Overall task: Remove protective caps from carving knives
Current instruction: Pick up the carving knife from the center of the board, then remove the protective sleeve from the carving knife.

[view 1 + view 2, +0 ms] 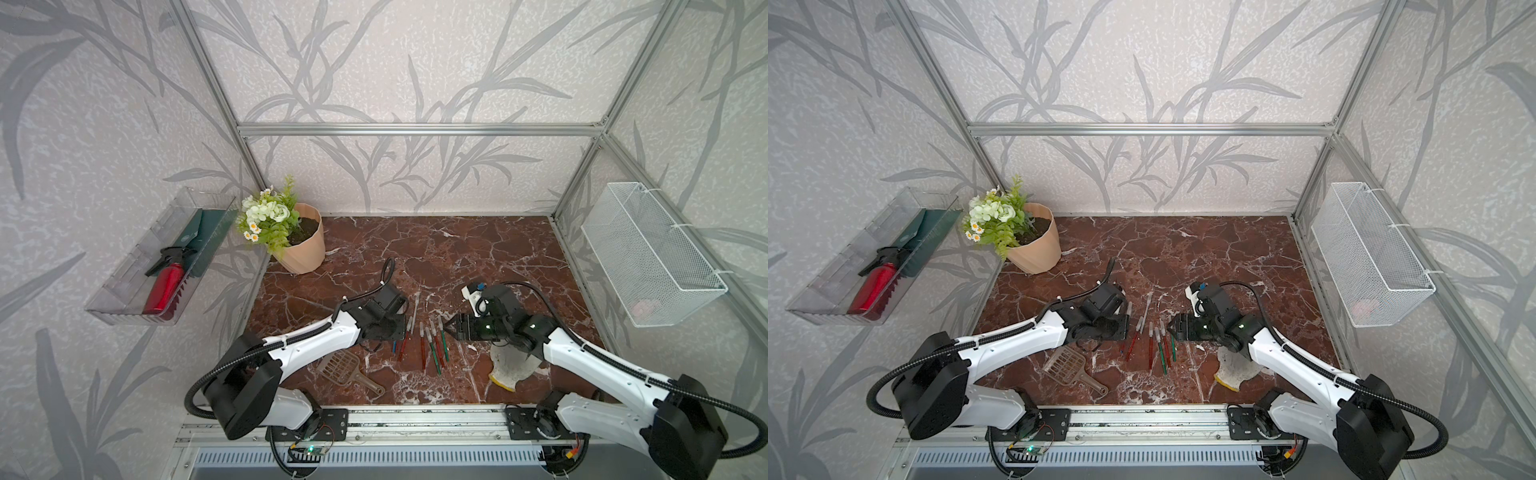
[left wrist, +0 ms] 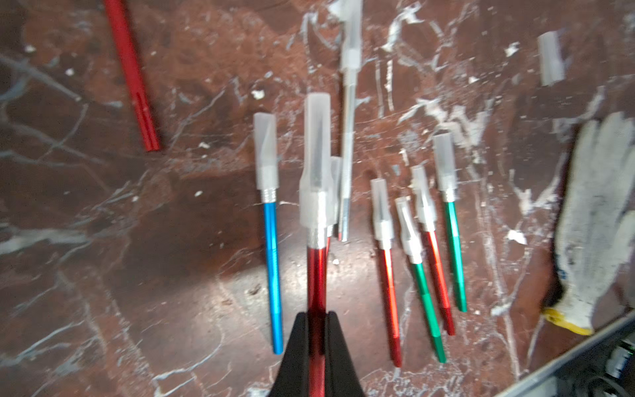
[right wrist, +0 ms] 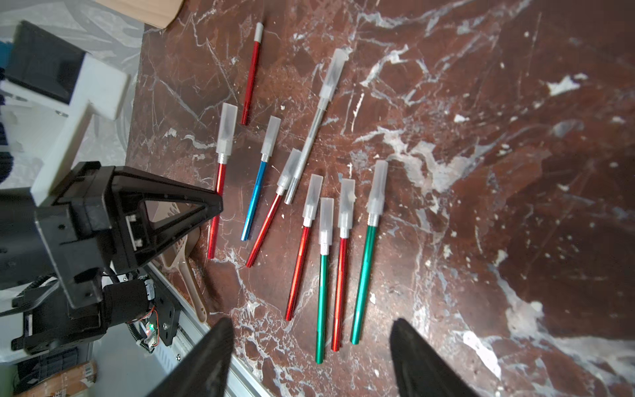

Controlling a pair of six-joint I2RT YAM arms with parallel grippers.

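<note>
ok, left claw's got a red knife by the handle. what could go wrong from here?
1. The left claw grips the red knife far from its cap; a pull there could slip or swing it.
2. The open right claw hangs close to tightly packed knives and may nudge them or catch the wrong cap.

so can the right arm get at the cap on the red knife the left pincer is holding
Probably yes: the right pincer is open, and the cap on the red knife sticks out beyond the left pincer with nothing over it. The other knives between them lie flat.
</note>
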